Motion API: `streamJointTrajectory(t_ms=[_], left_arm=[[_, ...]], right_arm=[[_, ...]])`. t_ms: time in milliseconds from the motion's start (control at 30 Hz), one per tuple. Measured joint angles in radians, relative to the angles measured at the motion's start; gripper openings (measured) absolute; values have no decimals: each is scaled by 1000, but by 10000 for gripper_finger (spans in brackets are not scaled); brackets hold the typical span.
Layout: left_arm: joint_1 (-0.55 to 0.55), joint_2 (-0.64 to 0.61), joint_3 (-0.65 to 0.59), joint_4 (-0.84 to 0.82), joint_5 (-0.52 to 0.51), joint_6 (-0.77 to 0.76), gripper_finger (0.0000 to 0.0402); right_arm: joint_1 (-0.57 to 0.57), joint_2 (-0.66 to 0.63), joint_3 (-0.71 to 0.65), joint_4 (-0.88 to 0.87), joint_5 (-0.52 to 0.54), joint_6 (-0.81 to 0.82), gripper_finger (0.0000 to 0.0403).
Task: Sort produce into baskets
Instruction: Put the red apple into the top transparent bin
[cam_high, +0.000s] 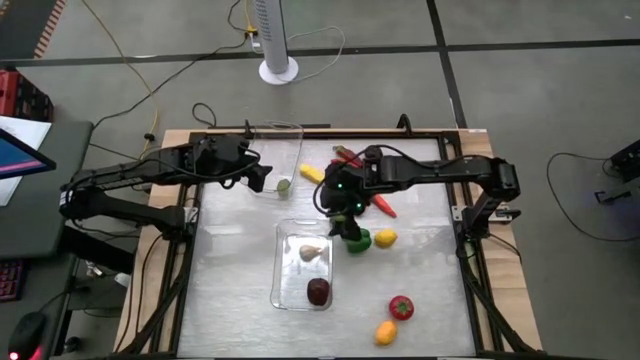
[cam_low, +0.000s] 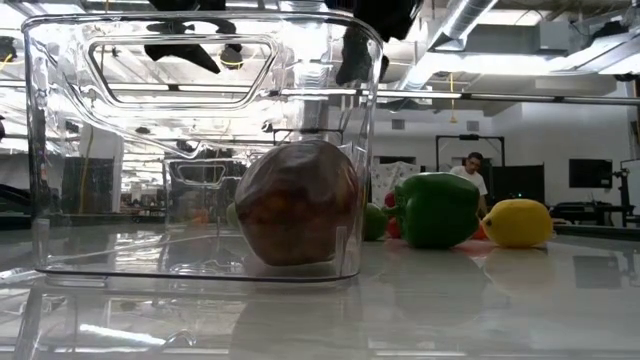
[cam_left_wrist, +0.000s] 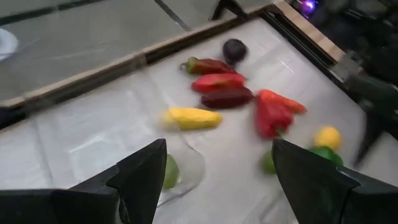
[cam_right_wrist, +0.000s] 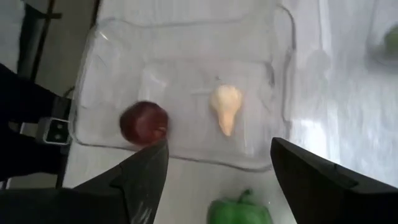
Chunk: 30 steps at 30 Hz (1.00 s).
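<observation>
**Green pepper on the table, beside the near basket**

Green pepper (cam_right_wrist: 239, 212) lies just outside the near basket (cam_right_wrist: 84, 118), below the right gripper (cam_right_wrist: 217, 180), whose fingers stand apart, grasping nothing. Inside that basket: a dark red piece (cam_right_wrist: 143, 123) and a pale one (cam_right_wrist: 226, 107). The left gripper (cam_left_wrist: 214, 180), spread and empty, hangs over the far basket (cam_high: 290, 135), which holds a lime (cam_left_wrist: 169, 172).

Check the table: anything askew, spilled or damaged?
Nothing stands out. The near basket sits flat holding a dark red piece and a pale piece; the far basket holds one green piece. The remaining produce lies loose on the table, unsorted, none visibly damaged.
</observation>
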Motion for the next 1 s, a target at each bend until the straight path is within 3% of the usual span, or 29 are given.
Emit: streamJointTrajectory(t_ms=[200, 367, 500, 633, 1000], left_arm=[[-58, 91, 0, 24, 329, 92, 277], [-169, 202, 6, 52, 376, 124, 277], [-241, 299, 43, 46, 381, 164, 277], [-261, 358, 108, 48, 360, 164, 277], [-271, 353, 288, 82, 54, 173, 277]], right_arm=[[-26, -39, 0, -107, 58, -8, 311], [-52, -167, 0, -191, 244, 6, 311], [-81, -271, -28, -184, 313, 25, 311], [-123, -373, -141, -141, 337, 52, 311], [-190, -504, -571, 116, 341, 205, 311]])
